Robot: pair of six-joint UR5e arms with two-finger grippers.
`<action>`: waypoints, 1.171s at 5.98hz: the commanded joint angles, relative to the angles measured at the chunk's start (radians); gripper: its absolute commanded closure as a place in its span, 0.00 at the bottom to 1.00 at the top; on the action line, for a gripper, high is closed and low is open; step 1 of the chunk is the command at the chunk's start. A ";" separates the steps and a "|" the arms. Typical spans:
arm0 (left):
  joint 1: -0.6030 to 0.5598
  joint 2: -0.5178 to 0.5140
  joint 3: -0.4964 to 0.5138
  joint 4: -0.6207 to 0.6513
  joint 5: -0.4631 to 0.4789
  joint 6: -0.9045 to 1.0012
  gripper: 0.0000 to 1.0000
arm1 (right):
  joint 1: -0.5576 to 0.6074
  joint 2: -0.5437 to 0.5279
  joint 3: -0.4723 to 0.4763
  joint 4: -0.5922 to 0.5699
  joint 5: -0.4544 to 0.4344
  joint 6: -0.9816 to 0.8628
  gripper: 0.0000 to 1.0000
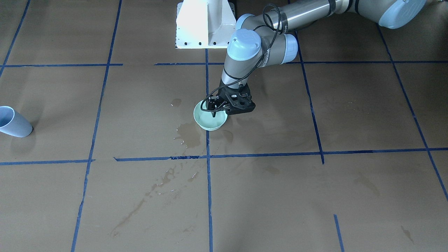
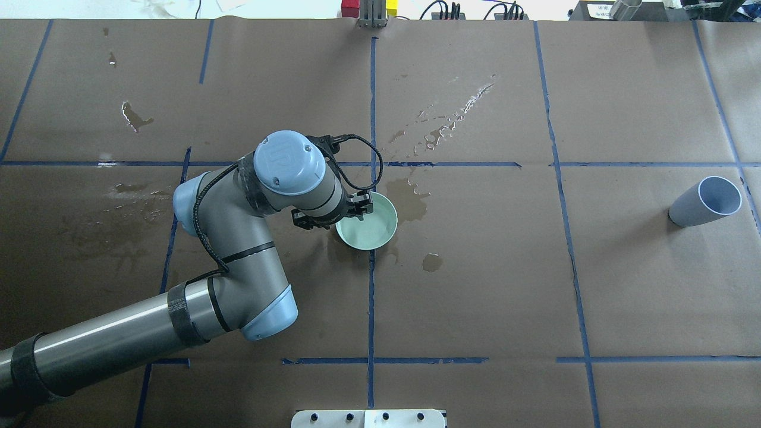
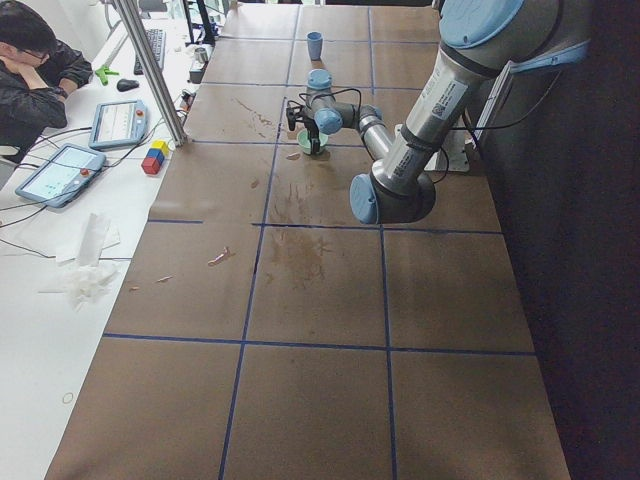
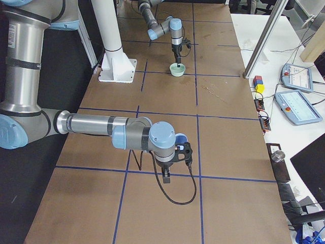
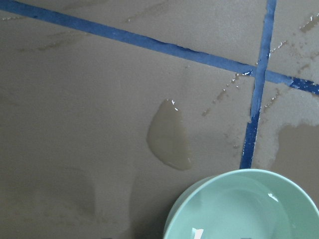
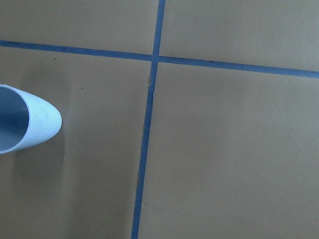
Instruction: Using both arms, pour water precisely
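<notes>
Pouring looked undone: water (image 5: 234, 209) sat in the mid-frame bowl (image 2: 371, 229), left jaws at its rim (whether clamped, I couldn't tell; right jaws wide open).

We make out a faint "UR" mark on the blue cap (image 2: 284, 156) of the left arm (image 2: 238, 249). Lettering runs along that arm's grey tubes, too small for us to read. A white label (image 2: 600, 8) beyond the tabletop (image 2: 624, 267) is illegible too.
</notes>
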 commanded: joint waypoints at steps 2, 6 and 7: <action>0.010 0.000 0.014 -0.003 -0.001 0.005 0.79 | 0.000 0.003 0.000 -0.002 -0.002 0.000 0.00; -0.002 0.003 -0.019 -0.003 -0.007 0.006 0.99 | 0.000 0.007 0.000 0.000 -0.002 0.003 0.00; -0.025 0.010 -0.053 -0.003 -0.010 0.009 1.00 | -0.001 0.007 0.000 0.000 -0.002 0.005 0.00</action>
